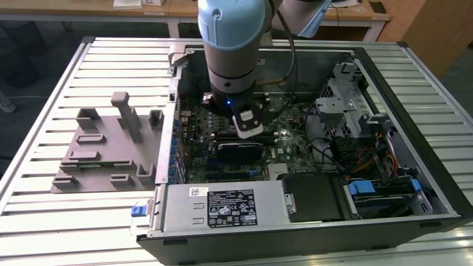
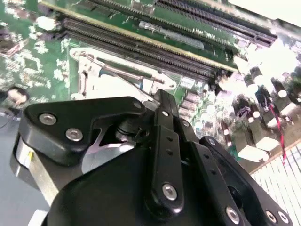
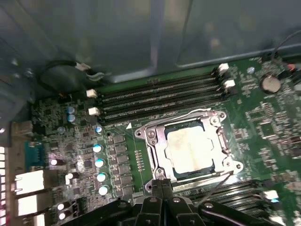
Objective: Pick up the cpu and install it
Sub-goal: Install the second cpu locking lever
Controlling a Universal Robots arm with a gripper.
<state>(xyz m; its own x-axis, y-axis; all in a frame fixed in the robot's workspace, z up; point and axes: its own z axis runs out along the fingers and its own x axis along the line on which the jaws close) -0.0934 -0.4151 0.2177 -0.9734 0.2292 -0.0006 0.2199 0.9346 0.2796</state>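
We see black end effector (image 3: 162,188) low over green motherboard (image 3: 70,122), inside open black computer case (image 1: 414,138) on slatted metal worktop (image 1: 44,111). Fingers look drawn together, nothing between them. Flat square silver-topped cpu (image 3: 193,148) lies seated in metal-framed socket (image 3: 153,141), just beyond fingertips, near memory slots (image 3: 160,96). Grey plastic holder blocks (image 1: 103,149) sit on worktop beside case.

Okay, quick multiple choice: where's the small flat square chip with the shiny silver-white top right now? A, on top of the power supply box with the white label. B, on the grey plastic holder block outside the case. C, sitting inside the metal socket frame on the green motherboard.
C: in the first wrist view the small flat square chip with the shiny silver-white top sits inside the metal socket frame on the green motherboard.
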